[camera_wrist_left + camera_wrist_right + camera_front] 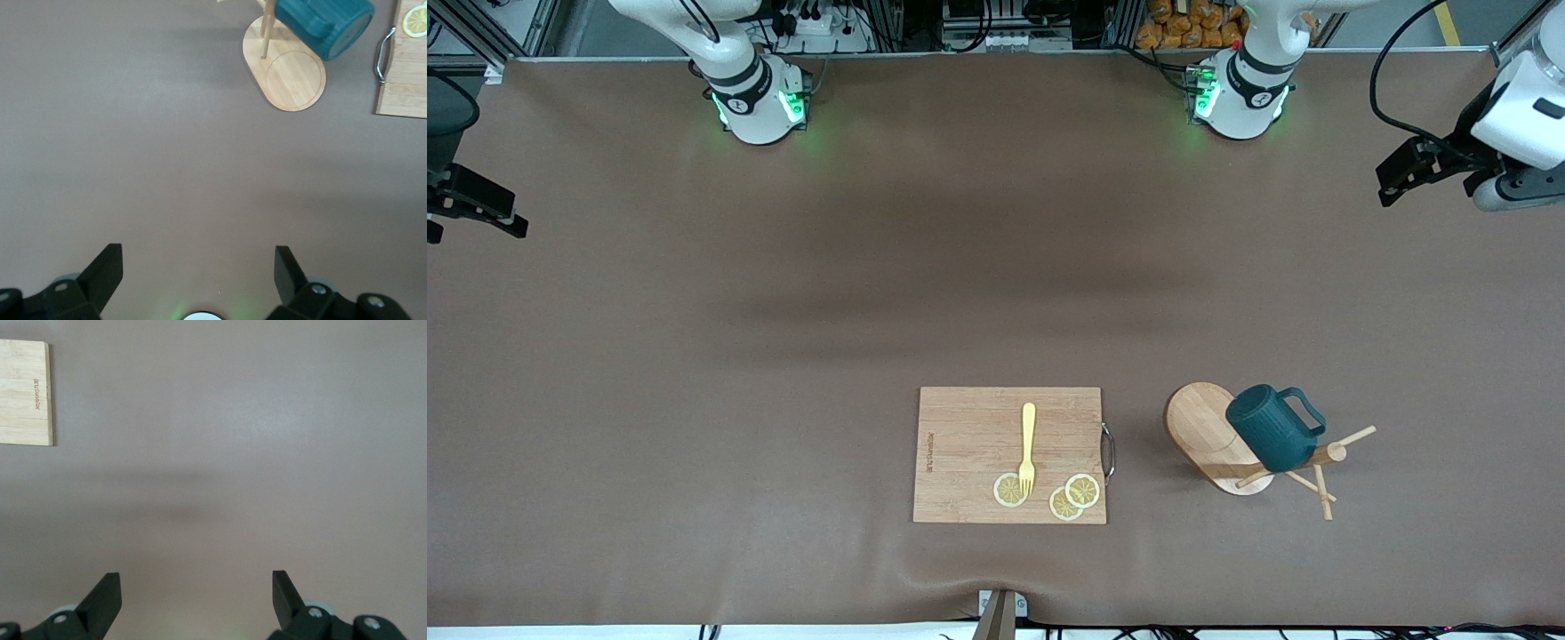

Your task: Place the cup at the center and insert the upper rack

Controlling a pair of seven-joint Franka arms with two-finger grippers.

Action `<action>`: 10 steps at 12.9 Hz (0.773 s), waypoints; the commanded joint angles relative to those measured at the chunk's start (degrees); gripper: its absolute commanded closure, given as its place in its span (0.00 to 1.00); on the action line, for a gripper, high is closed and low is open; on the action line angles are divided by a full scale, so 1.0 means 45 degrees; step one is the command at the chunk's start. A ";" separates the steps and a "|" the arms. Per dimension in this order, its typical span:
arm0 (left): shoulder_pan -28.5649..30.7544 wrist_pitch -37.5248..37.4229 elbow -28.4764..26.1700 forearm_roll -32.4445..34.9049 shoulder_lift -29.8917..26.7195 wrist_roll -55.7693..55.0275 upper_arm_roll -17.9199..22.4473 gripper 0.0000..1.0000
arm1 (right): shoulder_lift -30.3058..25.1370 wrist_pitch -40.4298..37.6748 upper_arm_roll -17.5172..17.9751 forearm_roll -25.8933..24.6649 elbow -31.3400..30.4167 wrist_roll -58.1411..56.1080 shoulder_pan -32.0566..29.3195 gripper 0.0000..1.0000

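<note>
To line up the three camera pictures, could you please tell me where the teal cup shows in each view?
Front view: the cup hangs on the upper rack, low in the picture, beside the cutting board, toward the left arm's end.
Left wrist view: the cup is at the top edge, over the rack's oval base.
Right wrist view: not in it.
Shared landmark: the cutting board, whose edge or corner shows in both wrist views.
</note>
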 commanded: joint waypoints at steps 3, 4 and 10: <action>-0.0362 0.0261 -0.0366 0.0157 -0.0529 0.0050 0.0046 0.00 | 0.0014 -0.0612 -0.0002 0.0154 0.0073 0.0200 0.0023 0.00; -0.0343 0.0358 -0.0347 0.0138 -0.0470 0.0224 0.0162 0.00 | 0.0014 -0.0612 -0.0002 0.0154 0.0053 0.0180 0.0023 0.00; -0.0226 0.0437 0.1546 0.0099 0.1305 0.0109 0.0398 0.00 | 0.0014 -0.0749 -0.0002 -0.0021 -0.0045 0.0082 0.0023 0.00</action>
